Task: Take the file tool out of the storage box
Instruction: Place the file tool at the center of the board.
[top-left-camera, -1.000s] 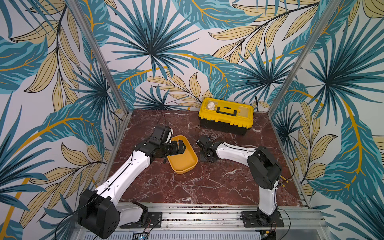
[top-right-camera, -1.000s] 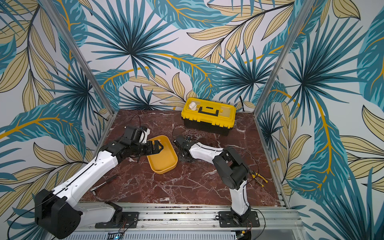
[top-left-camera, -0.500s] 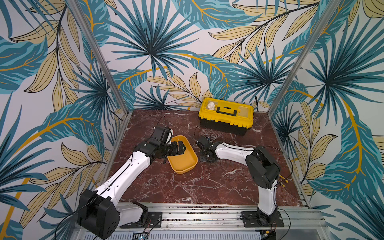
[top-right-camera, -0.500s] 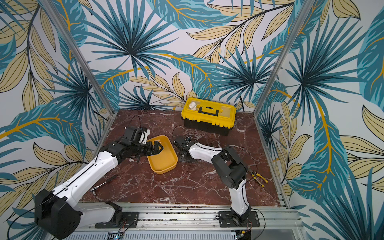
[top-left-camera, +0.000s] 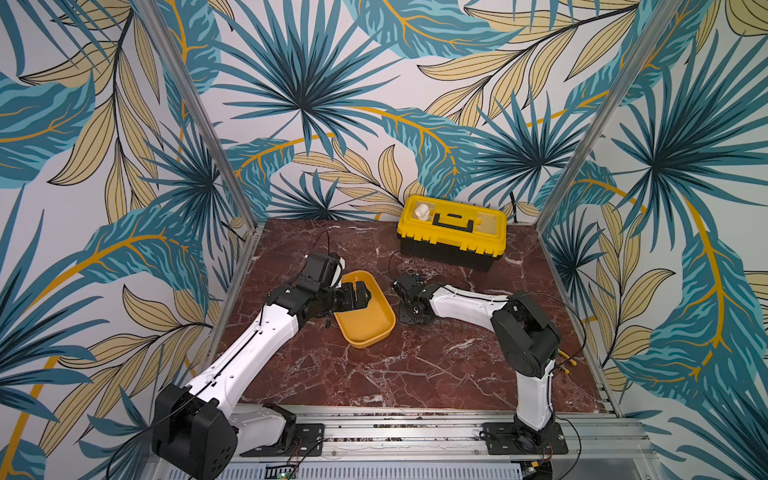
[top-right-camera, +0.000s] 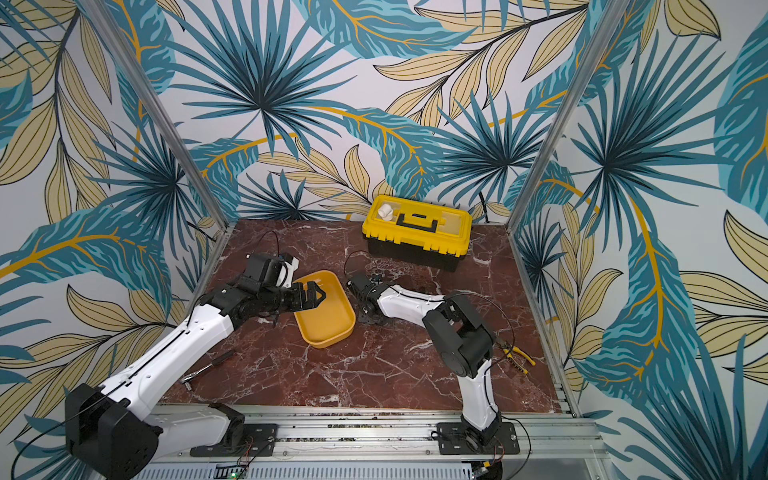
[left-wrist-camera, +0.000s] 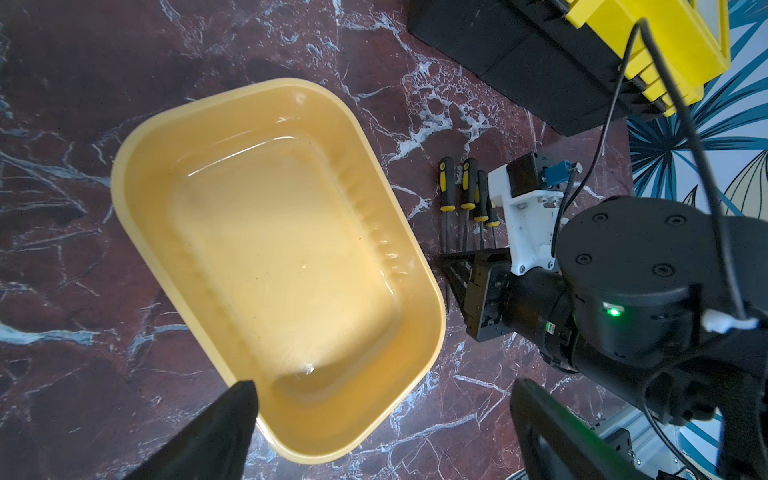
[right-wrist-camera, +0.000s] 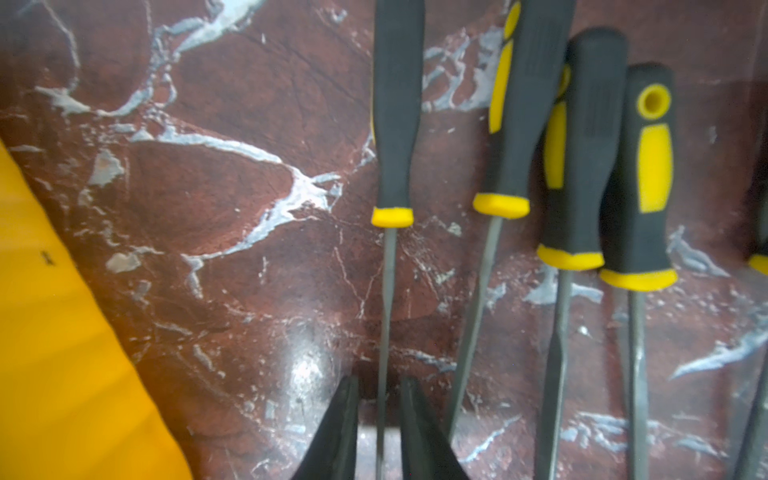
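1. as the storage box (left-wrist-camera: 137, 174) shows only a bare yellow floor in the left wrist view, with no tool in it, i judge the taking-out itself to be done.
2. the file (right-wrist-camera: 395, 124) lies flat on the table (top-left-camera: 415, 365), outside the box and near its long wall. it is the nearest to the box in a row of black-and-yellow-handled tools.
3. the other files (left-wrist-camera: 473, 195) lie alongside it, handles pointing roughly toward the toolbox (top-left-camera: 451, 232).
4. the right gripper (right-wrist-camera: 380, 380) sits low over the table, its two fingers standing narrowly apart on either side of that file's metal shaft. a thin strip of gap shows between each finger and the shaft, so it reads as a loose straddle, not a clamp.
5. the left gripper (top-right-camera: 316, 295) hangs over the box's rim on the side away from the files, fingers spread wide and holding nothing.
6. what is left, by my reading, is small: the right fingers need a little more room, and the arm must lift straight up so it does not drag the file or nudge its neighbours. nothing is left in the box to fetch.
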